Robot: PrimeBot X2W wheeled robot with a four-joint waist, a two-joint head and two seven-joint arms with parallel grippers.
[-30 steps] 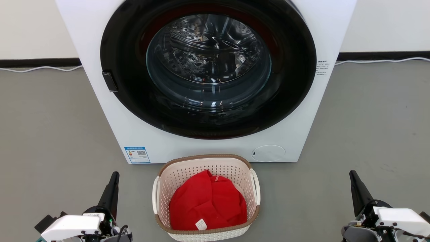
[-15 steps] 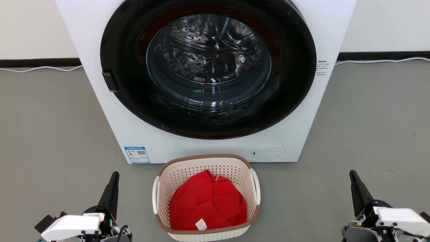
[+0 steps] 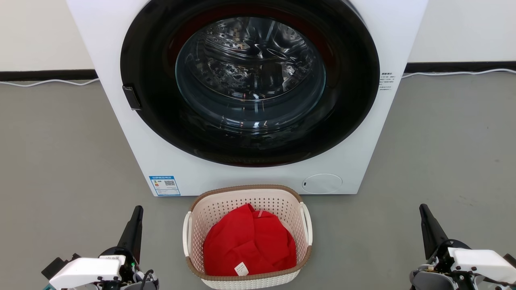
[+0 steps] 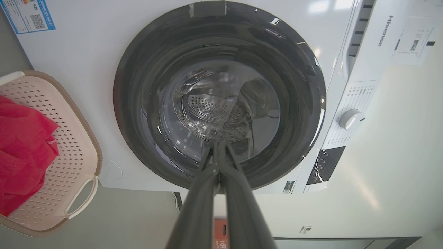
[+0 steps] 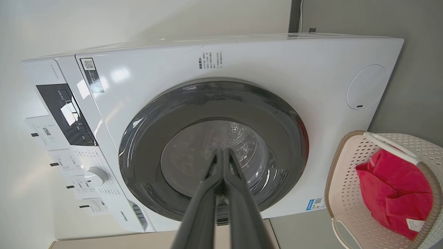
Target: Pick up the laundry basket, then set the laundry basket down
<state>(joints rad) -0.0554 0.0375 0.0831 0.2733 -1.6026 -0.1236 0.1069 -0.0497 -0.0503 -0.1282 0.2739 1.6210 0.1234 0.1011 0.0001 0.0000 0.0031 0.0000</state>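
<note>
The laundry basket [image 3: 225,205], cream-white and perforated with a brown woven-look rim and white side handles, stands on the grey floor just in front of the washing machine, low in the middle of the head view. A red cloth [image 3: 248,243] fills it. The basket [image 4: 74,145] also shows at the left edge of the left wrist view and the basket [image 5: 346,193] at the lower right of the right wrist view. My left gripper [image 3: 138,210] is shut, well to the basket's left. My right gripper [image 3: 423,208] is shut, far to its right. Neither touches the basket.
The big white washing machine [image 3: 121,121] with its closed round dark door [image 3: 250,80] stands right behind the basket. Grey floor [image 3: 443,153] stretches to both sides. A white cable [image 3: 48,81] runs along the wall's dark base.
</note>
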